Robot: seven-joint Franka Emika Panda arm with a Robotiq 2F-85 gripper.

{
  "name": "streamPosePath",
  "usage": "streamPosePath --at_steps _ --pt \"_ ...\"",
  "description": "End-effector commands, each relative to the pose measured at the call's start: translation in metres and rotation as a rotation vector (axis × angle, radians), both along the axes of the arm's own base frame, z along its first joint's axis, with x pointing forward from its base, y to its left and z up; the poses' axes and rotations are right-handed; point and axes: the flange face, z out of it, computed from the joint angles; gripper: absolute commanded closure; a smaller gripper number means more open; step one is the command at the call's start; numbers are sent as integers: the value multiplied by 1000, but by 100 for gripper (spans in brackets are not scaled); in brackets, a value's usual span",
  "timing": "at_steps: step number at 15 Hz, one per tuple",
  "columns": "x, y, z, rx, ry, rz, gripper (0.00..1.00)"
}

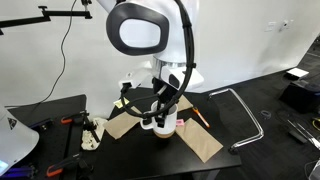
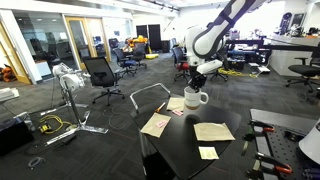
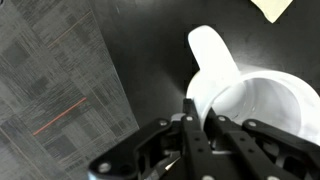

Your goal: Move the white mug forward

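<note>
fingers [image 3: 189,135] pinched narrow on white mug [image 3: 250,100] rim, by handle | mug cropped in wrist view | I couldn't see fingertips elsewhere

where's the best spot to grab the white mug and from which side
The rim wall beside the handle, from above: the white mug stands upright, mouth open, so one finger fits inside, one outside. The gripper is at that spot.
</note>
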Motion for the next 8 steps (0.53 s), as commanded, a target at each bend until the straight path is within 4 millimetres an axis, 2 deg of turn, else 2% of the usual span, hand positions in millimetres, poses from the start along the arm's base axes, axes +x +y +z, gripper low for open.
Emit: streamPosePath --at_steps 1,8 --pt "5 -14 0 -49 5 -70 97" --pt "6 -22 -16 -58 29 -121 97"
